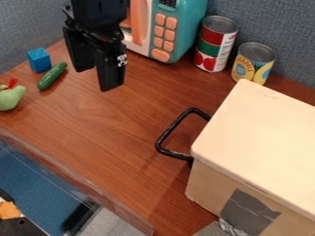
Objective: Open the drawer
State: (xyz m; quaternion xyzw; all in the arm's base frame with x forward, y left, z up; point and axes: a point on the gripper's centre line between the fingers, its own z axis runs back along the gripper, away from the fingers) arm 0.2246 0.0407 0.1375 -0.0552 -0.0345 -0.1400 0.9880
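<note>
The fingers (111,73), spread wide and empty, hung well apart from the cream drawer box (258,133); its black handle (173,127) jutted from the side facing them (long bar parallel to that side), so reaching it probably called for moving across and down.

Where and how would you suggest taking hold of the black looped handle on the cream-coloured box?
I'd grip the black looped handle mid-way along its long outer bar, probably from above, closing across the bar. It stands out from the left side of the cream-coloured box in view, leaving an open gap behind for one finger.
</note>
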